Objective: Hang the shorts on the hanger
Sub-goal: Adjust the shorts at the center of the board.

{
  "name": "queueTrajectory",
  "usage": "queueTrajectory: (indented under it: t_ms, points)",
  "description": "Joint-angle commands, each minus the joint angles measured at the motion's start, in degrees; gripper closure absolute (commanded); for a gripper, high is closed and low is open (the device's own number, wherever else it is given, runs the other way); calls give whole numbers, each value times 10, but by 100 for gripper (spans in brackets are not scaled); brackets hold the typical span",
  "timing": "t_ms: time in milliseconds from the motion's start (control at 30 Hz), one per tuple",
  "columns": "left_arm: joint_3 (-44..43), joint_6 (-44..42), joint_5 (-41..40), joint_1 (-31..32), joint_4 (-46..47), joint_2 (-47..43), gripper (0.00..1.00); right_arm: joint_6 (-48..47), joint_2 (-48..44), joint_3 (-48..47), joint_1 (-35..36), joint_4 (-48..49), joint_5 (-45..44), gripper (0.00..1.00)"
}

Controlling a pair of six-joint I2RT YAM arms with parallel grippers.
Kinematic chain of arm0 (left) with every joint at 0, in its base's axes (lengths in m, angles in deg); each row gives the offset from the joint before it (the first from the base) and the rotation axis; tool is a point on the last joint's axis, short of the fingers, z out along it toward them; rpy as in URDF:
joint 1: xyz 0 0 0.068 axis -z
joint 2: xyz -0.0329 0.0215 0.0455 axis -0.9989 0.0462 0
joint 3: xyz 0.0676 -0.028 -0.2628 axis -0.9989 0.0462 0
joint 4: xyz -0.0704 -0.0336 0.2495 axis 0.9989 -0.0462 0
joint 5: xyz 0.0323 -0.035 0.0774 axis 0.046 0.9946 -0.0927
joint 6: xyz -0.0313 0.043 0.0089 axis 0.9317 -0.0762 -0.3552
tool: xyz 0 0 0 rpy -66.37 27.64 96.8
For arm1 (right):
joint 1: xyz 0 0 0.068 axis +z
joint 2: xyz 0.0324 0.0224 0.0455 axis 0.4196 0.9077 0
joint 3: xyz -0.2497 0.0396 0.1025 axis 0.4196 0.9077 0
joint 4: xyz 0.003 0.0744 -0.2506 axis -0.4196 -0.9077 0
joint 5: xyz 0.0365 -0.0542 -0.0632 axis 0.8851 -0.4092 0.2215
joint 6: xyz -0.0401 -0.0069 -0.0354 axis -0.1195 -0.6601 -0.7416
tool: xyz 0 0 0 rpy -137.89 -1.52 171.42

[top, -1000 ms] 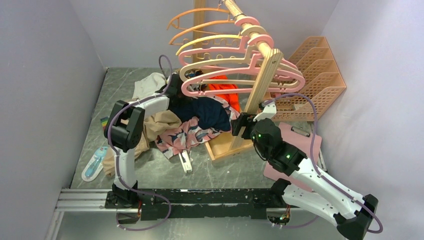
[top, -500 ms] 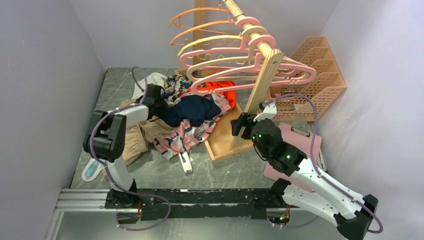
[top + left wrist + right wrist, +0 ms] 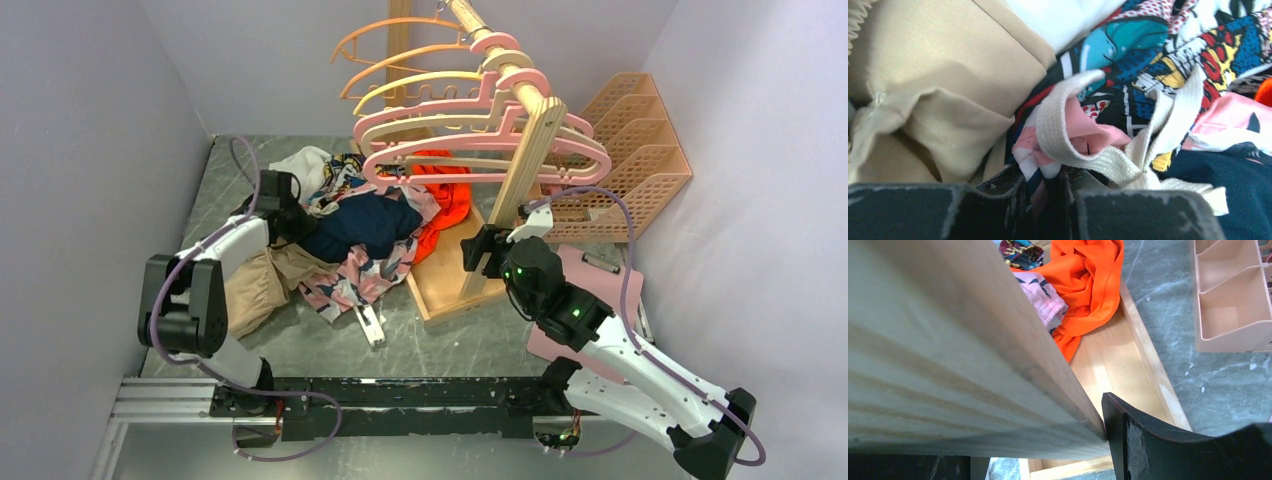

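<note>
The left gripper (image 3: 1045, 175), pinched shut on a pink fold of the shorts (image 3: 362, 272) and a cream drawstring (image 3: 1108, 162), may drag along the navy garment (image 3: 360, 222) lying over them in the heap, or slip off when it pulls, while the right gripper (image 3: 483, 250) clamps the rack post (image 3: 525, 150) beneath the hanger (image 3: 598, 158).

Shorts (image 3: 362, 278) L of rack (image 3: 527, 150)
</note>
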Motion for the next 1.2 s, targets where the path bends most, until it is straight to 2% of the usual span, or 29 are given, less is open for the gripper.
queueTrajectory:
  t_ms: [0, 100, 233, 300, 533, 733, 833, 933, 1000, 1100, 1133, 1167]
  points:
    - [1, -66, 35, -17, -73, -63, 90, -29, 19, 17, -13, -58, 2, 33]
    - [-35, -81, 52, 22, -81, -96, 65, -30, 19, 18, -12, -55, 8, 33]
    - [-100, -97, -17, 131, -127, -124, 27, -33, 23, 15, -12, -54, 14, 32]
    - [-105, -91, -38, 170, -133, -142, 17, -33, 24, 13, -12, -54, 16, 32]
    - [-35, -53, -32, 230, -95, -201, 15, -36, 19, 17, -12, -56, 21, 31]
    - [-33, -40, -38, 288, -74, -146, 12, -33, 17, 22, -12, -53, 25, 31]
    - [-49, -34, -50, 296, -73, -102, 10, -32, 13, 24, -12, -55, 26, 31]
    - [-56, -30, -65, 295, -70, -60, 16, -31, 11, 24, -12, -58, 27, 31]
    - [-56, -31, -81, 288, -72, -38, 28, -31, 9, 23, -12, -61, 27, 31]
    - [-51, -21, -84, 249, -88, -24, 65, -33, 6, 21, -12, -64, 26, 31]
    - [-45, -14, -84, 229, -93, -32, 88, -34, 5, 21, -12, -66, 24, 31]
    - [-38, -8, -82, 206, -96, -43, 93, -35, 4, 20, -12, -67, 23, 31]
